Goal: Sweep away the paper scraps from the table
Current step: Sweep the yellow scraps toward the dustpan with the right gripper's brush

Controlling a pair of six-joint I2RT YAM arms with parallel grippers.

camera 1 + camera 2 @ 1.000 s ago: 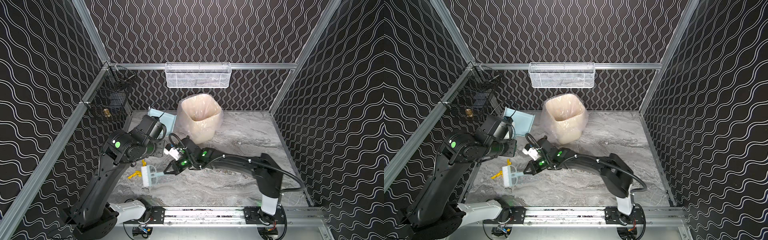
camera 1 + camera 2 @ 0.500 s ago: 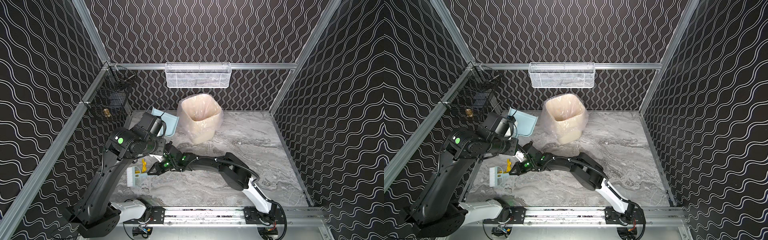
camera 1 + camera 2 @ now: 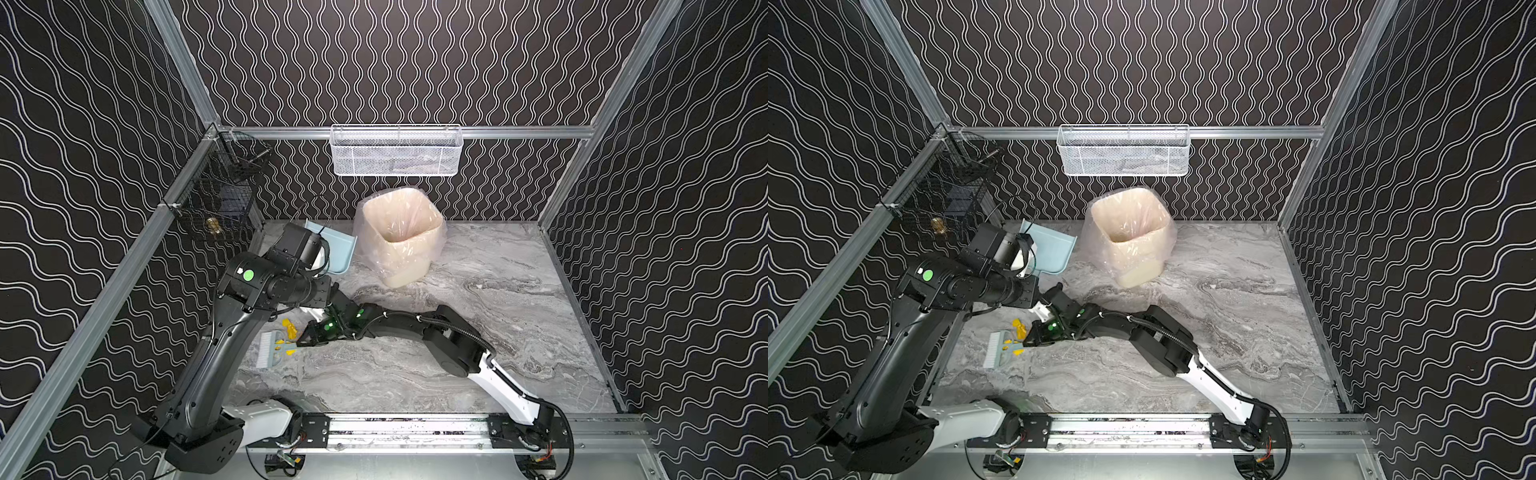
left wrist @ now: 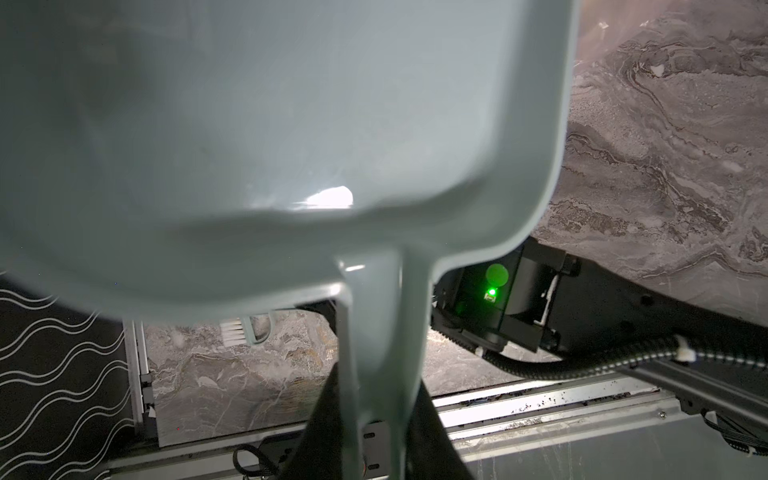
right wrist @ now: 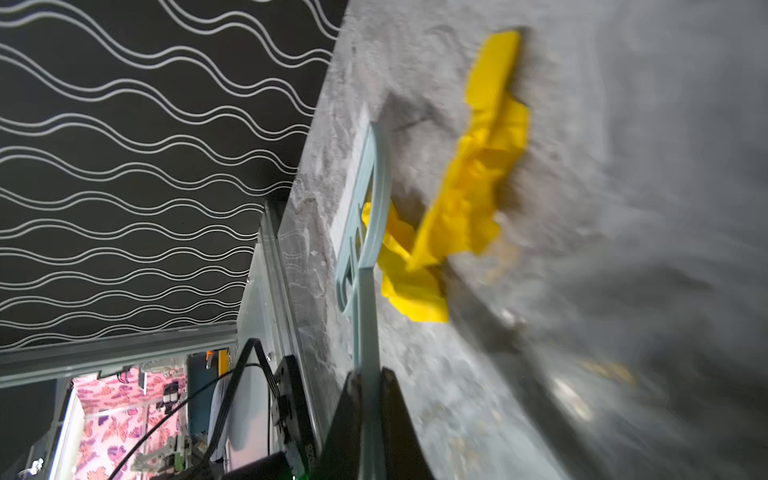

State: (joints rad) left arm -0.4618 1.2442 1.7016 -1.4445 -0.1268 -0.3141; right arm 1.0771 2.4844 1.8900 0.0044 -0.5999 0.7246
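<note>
We see both top views evenly lit and sharp; glare spots the close, soft-focused dustpan [image 4: 257, 137], and the table [image 5: 623, 187] smears with blur.

The grey marble-patterned table [image 3: 519, 291] carries a beige bin [image 3: 409, 266] with a clear plastic liner, near its back edge. Some yellow paper scraps [image 3: 289, 328] lie on the table near its left side, just beside a pale blue brush [image 3: 266, 350].

The dustpan [image 4: 291, 124] and the brush [image 5: 368, 324] are smooth, glossy plastic. The paper scraps [image 5: 478, 187] are crumpled matt paper. The table [image 3: 446, 385] is smooth, marble-patterned; the bin [image 3: 407, 266] wears thin shiny film.
</note>
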